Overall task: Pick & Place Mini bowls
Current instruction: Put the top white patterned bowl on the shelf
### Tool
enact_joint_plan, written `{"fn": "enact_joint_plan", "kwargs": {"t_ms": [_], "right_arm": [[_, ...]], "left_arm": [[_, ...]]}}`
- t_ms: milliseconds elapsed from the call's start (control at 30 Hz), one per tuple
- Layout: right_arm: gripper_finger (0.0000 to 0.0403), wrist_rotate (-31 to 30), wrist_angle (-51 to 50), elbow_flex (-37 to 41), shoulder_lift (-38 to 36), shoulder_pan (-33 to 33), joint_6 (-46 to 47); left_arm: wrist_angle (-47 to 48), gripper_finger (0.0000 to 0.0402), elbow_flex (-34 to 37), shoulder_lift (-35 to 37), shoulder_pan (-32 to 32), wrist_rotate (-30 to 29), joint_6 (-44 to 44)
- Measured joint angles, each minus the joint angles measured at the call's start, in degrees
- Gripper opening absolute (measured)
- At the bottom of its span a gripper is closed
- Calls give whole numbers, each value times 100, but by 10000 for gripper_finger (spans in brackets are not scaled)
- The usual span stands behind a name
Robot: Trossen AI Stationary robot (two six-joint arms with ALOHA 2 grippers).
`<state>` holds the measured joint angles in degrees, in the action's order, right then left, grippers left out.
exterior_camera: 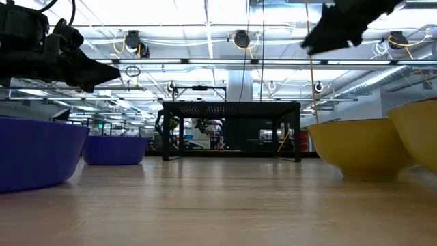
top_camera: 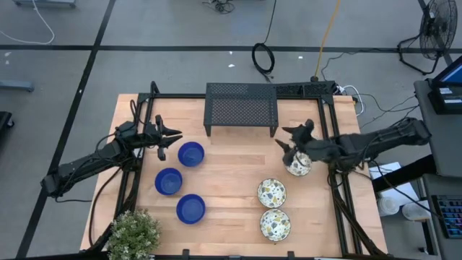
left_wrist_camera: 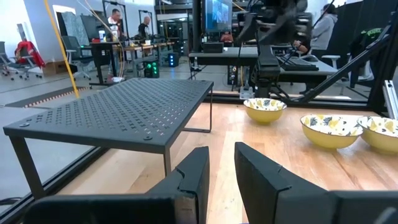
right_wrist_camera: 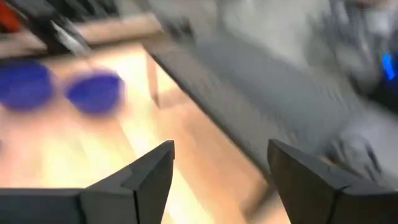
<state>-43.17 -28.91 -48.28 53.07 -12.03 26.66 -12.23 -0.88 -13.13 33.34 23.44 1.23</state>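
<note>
Three blue mini bowls (top_camera: 190, 153) (top_camera: 168, 181) (top_camera: 190, 208) stand on their bases on the left half of the wooden table. Three white floral mini bowls (top_camera: 299, 165) (top_camera: 271, 193) (top_camera: 275, 224), yellow outside, stand on the right half. My left gripper (top_camera: 170, 137) hangs level just beyond the farthest blue bowl, its fingers (left_wrist_camera: 193, 171) a narrow gap apart with nothing between them. My right gripper (top_camera: 289, 141) hovers wide open (right_wrist_camera: 221, 155) above the table, beside the farthest floral bowl's far left rim, holding nothing.
A black perforated metal rack (top_camera: 242, 108) stands at the table's far middle, between the two arms. A small potted plant (top_camera: 135, 235) sits at the near left corner. Bare wood (top_camera: 231, 180) lies between the blue and the floral bowls.
</note>
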Motion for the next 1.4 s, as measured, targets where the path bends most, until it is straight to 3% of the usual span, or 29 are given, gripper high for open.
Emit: {"fn": "enact_joint_plan", "kwargs": {"t_ms": [133, 400, 667, 1167, 1400], "right_arm": [[241, 1023, -2318, -739, 360, 370, 1870], [228, 2381, -3770, -359, 400, 563, 3568], [226, 3193, -3840, 587, 399, 517, 4362], [216, 3213, -3292, 832, 469, 512, 4679], [214, 3119, -2735, 973, 691, 569, 4002]], "left_arm": [[1, 81, 1, 0, -2, 0, 0], [2, 81, 0, 0, 0, 0, 0], [2, 81, 2, 0, -2, 0, 0], [3, 81, 2, 0, -2, 0, -1], [2, 81, 2, 0, -1, 0, -2]]}}
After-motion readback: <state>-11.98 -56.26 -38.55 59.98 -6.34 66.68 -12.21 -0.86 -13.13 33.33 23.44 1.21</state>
